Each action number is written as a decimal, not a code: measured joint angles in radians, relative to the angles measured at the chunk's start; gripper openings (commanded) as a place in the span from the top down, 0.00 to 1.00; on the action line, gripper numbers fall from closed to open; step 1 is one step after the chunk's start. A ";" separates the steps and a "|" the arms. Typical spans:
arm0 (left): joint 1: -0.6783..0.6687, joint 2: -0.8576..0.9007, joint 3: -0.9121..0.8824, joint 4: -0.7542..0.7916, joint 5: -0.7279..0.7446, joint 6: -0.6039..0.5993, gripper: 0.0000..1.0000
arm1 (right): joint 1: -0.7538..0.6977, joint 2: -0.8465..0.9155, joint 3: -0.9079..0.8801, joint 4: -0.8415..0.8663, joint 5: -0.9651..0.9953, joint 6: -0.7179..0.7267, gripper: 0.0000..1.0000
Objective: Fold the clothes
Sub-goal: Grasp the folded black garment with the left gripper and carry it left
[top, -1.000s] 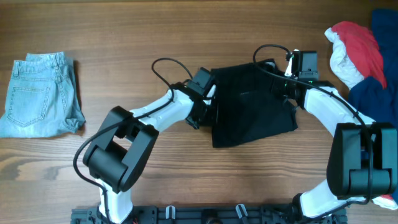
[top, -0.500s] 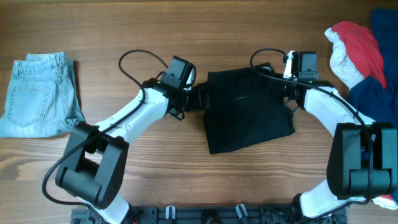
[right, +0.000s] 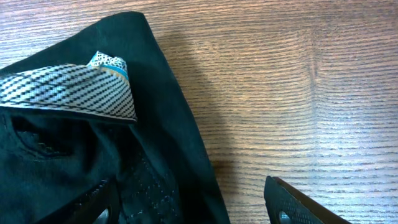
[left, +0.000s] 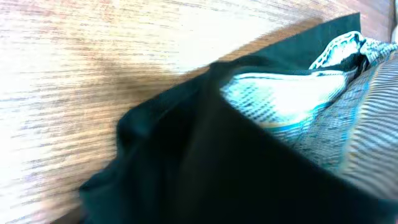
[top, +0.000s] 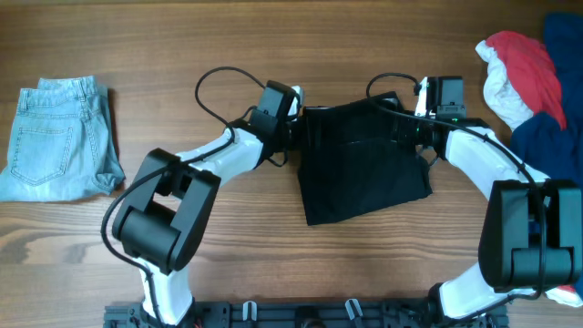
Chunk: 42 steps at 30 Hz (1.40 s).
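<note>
No words, labels, brands or numbers can be read anywhere (only woven checks show).

Our left gripper [top: 296, 128] swings back in after pulling out leftward, and we now see it at the upper left corner of the black fabric shorts [top: 364, 169], which got nudged slightly left.

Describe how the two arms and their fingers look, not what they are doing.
Both arms share one build: the left arm and right arm have smooth white links joined by bulky, rounded black joint housings. A thin black cable loops loosely above each wrist. On the right wrist view, the fingers are black, flat and angular.
</note>
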 measured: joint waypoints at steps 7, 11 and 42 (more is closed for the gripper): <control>0.000 0.005 -0.001 0.106 0.004 -0.006 0.96 | 0.000 -0.171 0.001 -0.086 -0.033 -0.004 0.20; 0.009 0.003 -0.001 0.069 0.004 0.002 0.96 | 0.000 -0.469 0.028 -0.117 -0.034 -0.008 0.20; 0.623 -0.234 -0.006 -0.526 -0.422 0.240 0.59 | 0.000 -0.534 0.030 -0.339 -0.034 -0.014 0.21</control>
